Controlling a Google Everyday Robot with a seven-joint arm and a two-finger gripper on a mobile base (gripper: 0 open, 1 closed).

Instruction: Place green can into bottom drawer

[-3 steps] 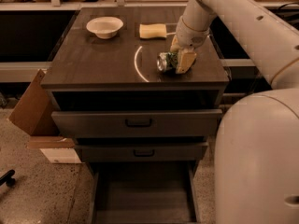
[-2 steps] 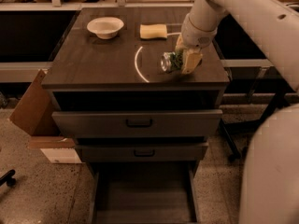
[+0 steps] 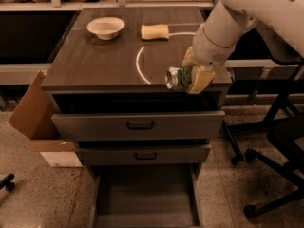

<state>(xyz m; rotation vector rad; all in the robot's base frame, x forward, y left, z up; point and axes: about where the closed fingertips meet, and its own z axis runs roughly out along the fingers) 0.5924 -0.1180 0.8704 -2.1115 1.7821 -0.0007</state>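
Observation:
The green can [image 3: 177, 77] lies sideways in my gripper [image 3: 191, 76], silver end facing left, lifted just above the cabinet top near its front right edge. The gripper's tan fingers [image 3: 200, 79] are shut on the can. The white arm comes in from the upper right. The bottom drawer [image 3: 145, 199] is pulled out below the two upper drawers, its bare floor showing, directly under and a little left of the can.
A white bowl [image 3: 105, 27] and a yellow sponge [image 3: 155, 31] sit at the back of the cabinet top [image 3: 90, 65]. A cardboard box [image 3: 33, 115] stands left of the cabinet. A black chair base [image 3: 273, 175] is at the right.
The gripper has lifted the can off the cabinet top and carried it toward the front edge. The view has not shifted.

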